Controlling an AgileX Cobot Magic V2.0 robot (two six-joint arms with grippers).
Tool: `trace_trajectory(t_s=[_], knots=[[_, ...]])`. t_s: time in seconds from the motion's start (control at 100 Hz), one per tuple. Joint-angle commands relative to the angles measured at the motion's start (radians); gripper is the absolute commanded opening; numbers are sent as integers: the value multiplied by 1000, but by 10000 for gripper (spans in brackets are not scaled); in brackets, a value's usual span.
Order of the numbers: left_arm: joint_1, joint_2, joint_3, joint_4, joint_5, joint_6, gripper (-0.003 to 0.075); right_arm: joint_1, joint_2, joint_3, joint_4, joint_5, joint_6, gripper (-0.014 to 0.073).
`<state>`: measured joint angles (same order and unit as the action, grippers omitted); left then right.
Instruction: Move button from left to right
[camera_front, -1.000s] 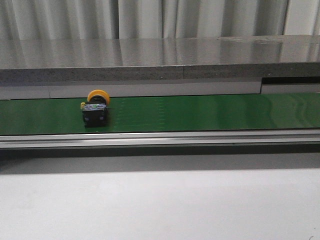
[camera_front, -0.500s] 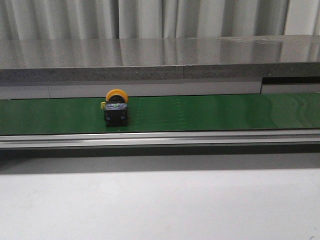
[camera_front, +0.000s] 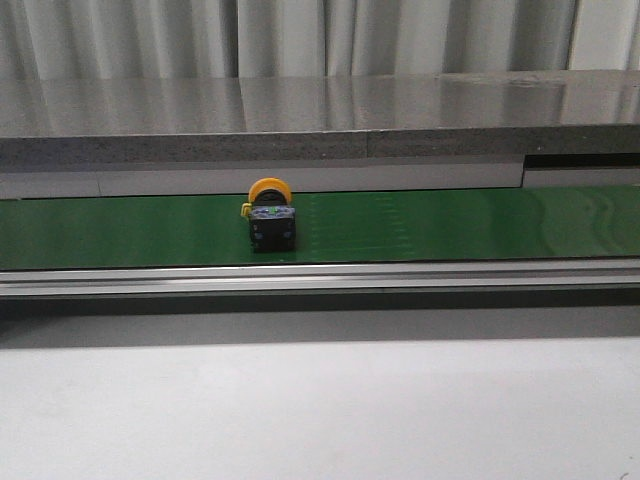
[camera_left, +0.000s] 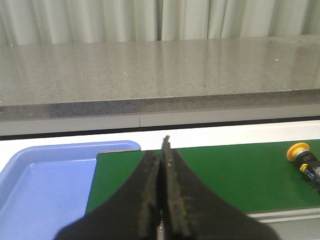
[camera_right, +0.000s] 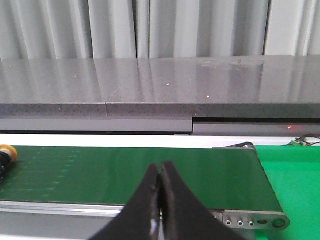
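Button (camera_front: 270, 214) sits on green belt (camera_front: 450, 225), left of frame centre, belt open to its right; left pincer (camera_left: 162, 165) closed, empty; right pincer (camera_right: 161, 187) closed, empty; both well apart from button.

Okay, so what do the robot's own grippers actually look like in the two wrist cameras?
Only the fingers show. The left gripper has two black fingers, broad at the base and curving in to narrow tips, with rough, worn-looking inner pads flecked yellowish. The right gripper has the same black, tapering pair, smoother in look. No cables, markings or arm links are visible, and neither arm appears in the front view.
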<state>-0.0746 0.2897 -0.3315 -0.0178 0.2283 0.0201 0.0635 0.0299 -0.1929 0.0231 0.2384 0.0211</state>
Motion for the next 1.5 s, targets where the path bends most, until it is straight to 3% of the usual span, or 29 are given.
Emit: trace_trajectory(t_s=[0.0, 0.46, 0.71, 1.05, 1.16, 1.381, 1.491], knots=[[-11, 5, -28, -1, -82, -3, -20, 4, 80, -107, -7, 34, -2, -68], [-11, 5, -28, -1, -82, -3, -20, 4, 512, -438, 34, 333, -2, -68], [-11, 5, -28, -1, -82, -3, -20, 4, 641, -496, 48, 336, -2, -68], [-11, 5, -28, -1, -82, -3, -20, 4, 645, -496, 47, 338, -2, -59], [-11, 5, -28, -1, -82, -3, -20, 4, 645, -496, 47, 338, -2, 38], [-11, 5, -28, -1, -82, -3, -20, 4, 645, -496, 47, 338, -2, 441], [-11, 5, -28, -1, -82, -3, -20, 4, 645, -496, 47, 327, -2, 540]])
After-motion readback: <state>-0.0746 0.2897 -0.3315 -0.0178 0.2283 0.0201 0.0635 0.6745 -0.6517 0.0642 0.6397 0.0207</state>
